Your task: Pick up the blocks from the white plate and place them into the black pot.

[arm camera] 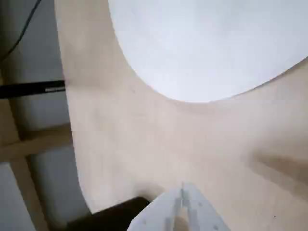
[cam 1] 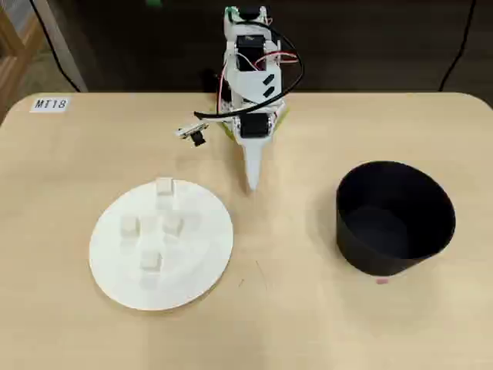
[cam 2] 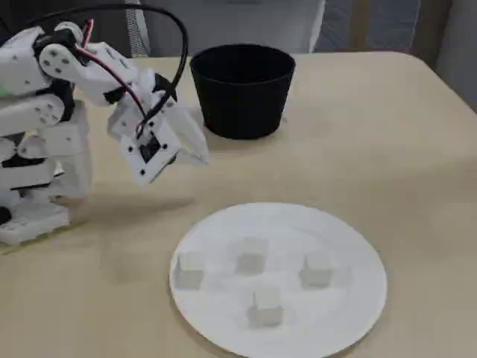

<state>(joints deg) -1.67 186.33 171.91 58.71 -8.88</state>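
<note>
Four blocks [cam 2: 264, 307] on white plate [cam 2: 358, 298]; black pot [cam 2: 242, 89] interior dark.

Soft even room light, faint shadows on surface [cam 1: 308, 324]. White plate [arm camera: 202, 43] washed out, blurred in wrist view. Mild softness everywhere.

Bare table [cam 1: 293, 254] between plate [cam 1: 115, 266] and pot [cam 1: 394, 220].

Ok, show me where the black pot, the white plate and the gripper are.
black pot [cam 1: 362, 248], overhead view, on its outer wall.
white plate [cam 2: 350, 309], fixed view, on a bare patch near its right rim.
gripper [cam 1: 252, 183], overhead view, at the closed fingertips.
</note>
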